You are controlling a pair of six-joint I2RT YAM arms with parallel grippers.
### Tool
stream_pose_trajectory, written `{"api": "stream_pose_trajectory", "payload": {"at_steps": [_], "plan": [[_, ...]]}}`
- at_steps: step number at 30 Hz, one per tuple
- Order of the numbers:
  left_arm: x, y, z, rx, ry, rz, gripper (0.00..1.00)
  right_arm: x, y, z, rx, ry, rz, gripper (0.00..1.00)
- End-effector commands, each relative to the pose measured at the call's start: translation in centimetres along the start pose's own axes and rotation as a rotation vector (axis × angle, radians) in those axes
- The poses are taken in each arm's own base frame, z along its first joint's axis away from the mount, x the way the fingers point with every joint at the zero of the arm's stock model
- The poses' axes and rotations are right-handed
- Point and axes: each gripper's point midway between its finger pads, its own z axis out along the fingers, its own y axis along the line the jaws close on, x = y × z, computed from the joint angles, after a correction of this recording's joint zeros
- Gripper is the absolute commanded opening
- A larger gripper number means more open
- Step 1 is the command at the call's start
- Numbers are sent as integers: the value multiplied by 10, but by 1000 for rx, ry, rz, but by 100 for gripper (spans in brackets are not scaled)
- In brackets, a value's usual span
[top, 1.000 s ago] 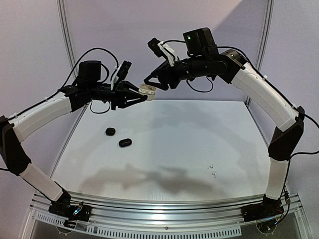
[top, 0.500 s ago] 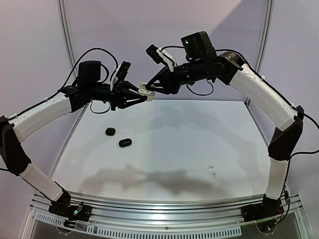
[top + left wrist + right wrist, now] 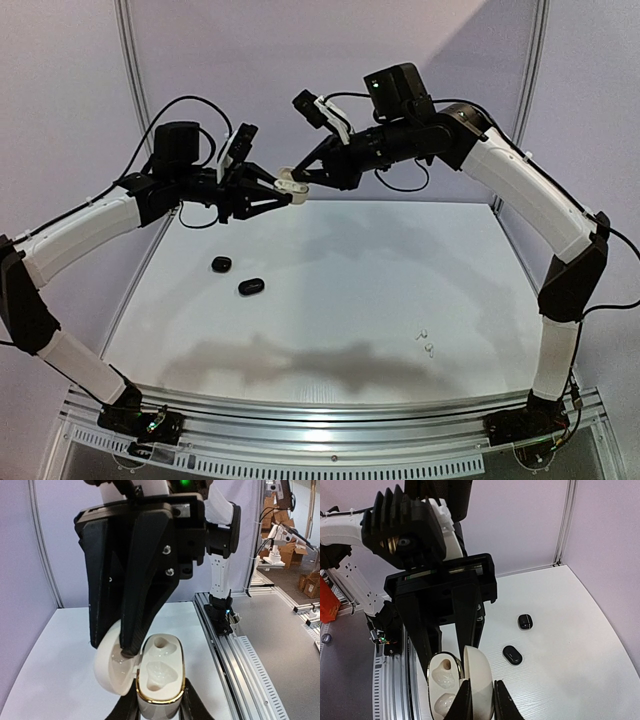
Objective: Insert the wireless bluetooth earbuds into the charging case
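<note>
My left gripper (image 3: 281, 192) is shut on a white charging case (image 3: 291, 182) with a gold rim, held in the air above the middle of the table. In the left wrist view the case body (image 3: 160, 672) stands between my left gripper's (image 3: 159, 709) fingers. Its lid (image 3: 111, 662) is swung open to the left and both sockets look empty. My right gripper (image 3: 484, 700) is shut on that lid (image 3: 480, 672) from the opposite side, beside the case body (image 3: 441, 685). Two tiny white earbuds (image 3: 426, 342) lie on the table at the near right.
Two small black cases (image 3: 221, 264) (image 3: 250, 286) lie shut on the left part of the white table (image 3: 340, 260); they also show in the right wrist view as the black cases (image 3: 525, 621) (image 3: 512, 655). A metal rail (image 3: 330, 415) runs along the near edge.
My right gripper has closed on the lid of the case. The left gripper has kept hold of the case almost in place.
</note>
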Motion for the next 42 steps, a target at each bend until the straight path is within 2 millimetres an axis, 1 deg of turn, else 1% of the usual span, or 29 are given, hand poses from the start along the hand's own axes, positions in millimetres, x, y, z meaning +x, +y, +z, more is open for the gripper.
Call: {"api": "stream_pose_trajectory", "payload": {"at_steps": [1, 2, 7, 8, 9, 19, 22, 24, 30, 33, 34, 36, 42], "plan": [[-6, -4, -3, -3, -11, 24, 0, 3, -1, 0, -9, -3, -5, 7], [-5, -4, -3, -3, -10, 17, 2, 1, -1, -1, -6, -13, -14, 7], [-4, -5, -2, 2, -9, -12, 33, -13, 2, -12, 9, -68, -67, 3], [-4, -5, -2, 5, -10, -16, 37, -17, 3, -15, 10, -79, -75, 3], [-4, -5, -2, 8, -12, -17, 39, -19, 3, -16, 11, -86, -80, 3], [-4, -4, 0, 30, -17, -30, 39, -28, 7, -23, 13, -116, -115, 3], [-6, -3, 0, 34, -23, -31, 33, -30, 7, -25, 15, -122, -127, 3], [-9, -3, 0, 37, -31, -29, 33, -29, 7, -24, 15, -120, -130, 3], [-16, -6, 1, 64, -48, -39, 42, -25, 3, -20, 26, -105, -135, 2], [-22, -5, 1, 74, -65, -66, 43, -24, 1, -18, 34, -102, -143, 2], [-26, -4, 1, 74, -74, -56, 40, -24, 1, -18, 36, -101, -145, 2], [-26, -4, 1, 72, -75, -55, 29, -24, 1, -18, 38, -105, -148, 2], [-25, -4, 2, 81, -73, -58, 22, -25, -1, -16, 42, -108, -159, 1]]}}
